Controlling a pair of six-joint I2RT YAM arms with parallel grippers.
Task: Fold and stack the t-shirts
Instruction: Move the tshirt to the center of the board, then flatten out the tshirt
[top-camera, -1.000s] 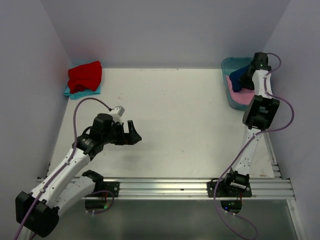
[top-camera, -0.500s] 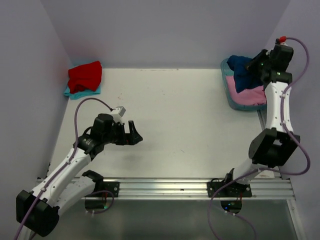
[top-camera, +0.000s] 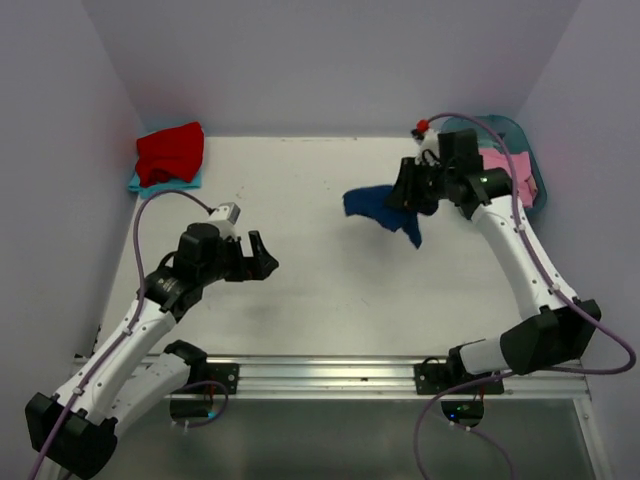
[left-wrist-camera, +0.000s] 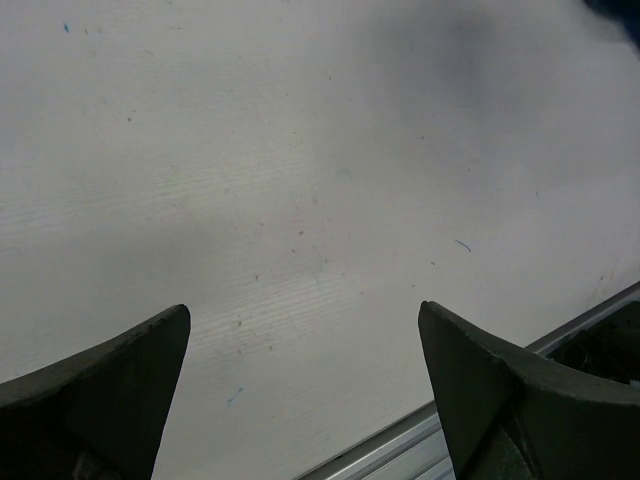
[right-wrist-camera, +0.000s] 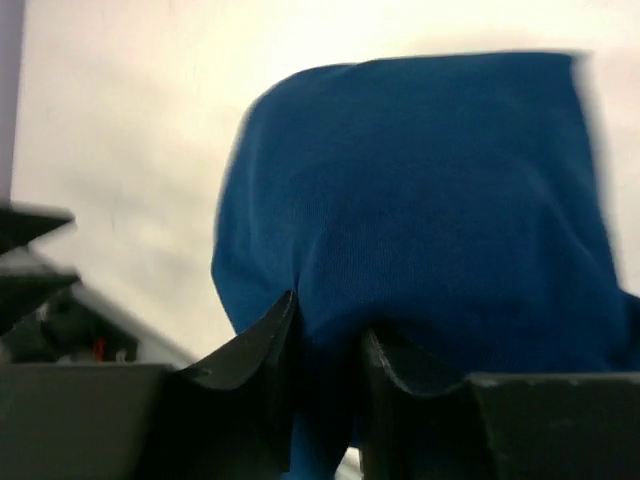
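Note:
A navy blue t-shirt (top-camera: 378, 208) hangs bunched above the table's middle right, and my right gripper (top-camera: 404, 190) is shut on it. In the right wrist view the blue cloth (right-wrist-camera: 420, 200) is pinched between the fingers of the right gripper (right-wrist-camera: 330, 325) and fills most of the frame; no print shows. A red t-shirt (top-camera: 171, 151) lies folded on a teal one (top-camera: 166, 185) at the far left corner. A pink t-shirt (top-camera: 516, 170) lies in the tub at the far right. My left gripper (top-camera: 262, 256) stands open over bare table at the near left, with nothing between its fingers (left-wrist-camera: 120, 370).
The teal plastic tub (top-camera: 541, 195) sits in the far right corner behind my right arm. Pale walls close in the left, back and right sides. A metal rail (top-camera: 330, 375) runs along the near edge, and the left wrist view shows it slanting across the lower right corner, behind the right finger.
My right gripper has lifted the navy t-shirt out of the tub and carried it left over the table. The left arm has shifted slightly, still open.

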